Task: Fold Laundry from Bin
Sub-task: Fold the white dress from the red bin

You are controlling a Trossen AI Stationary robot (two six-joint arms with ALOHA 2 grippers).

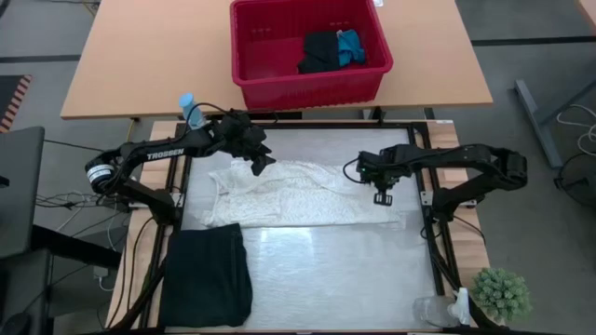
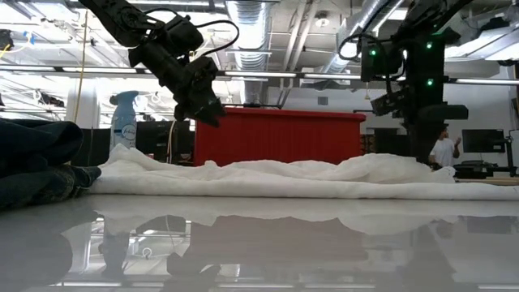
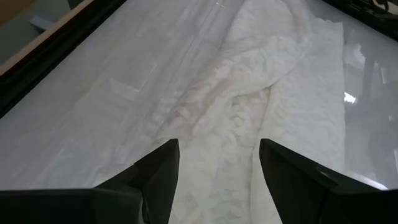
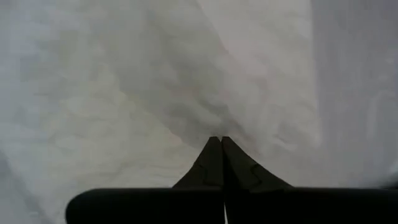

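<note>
My right claw point(image 4: 222, 144) is pinched together on the white crinkled garment point(image 1: 289, 194); my left claw point(image 3: 217, 165) hovers spread apart above it.

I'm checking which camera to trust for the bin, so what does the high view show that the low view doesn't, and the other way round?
Only the high view shows inside the red bin, where dark and blue laundry lies, and a potted plant.
Only the low view shows a person in the room behind.
Both show the white garment spread on the table, the folded black garment, the left gripper above the cloth and the spray bottle.
</note>
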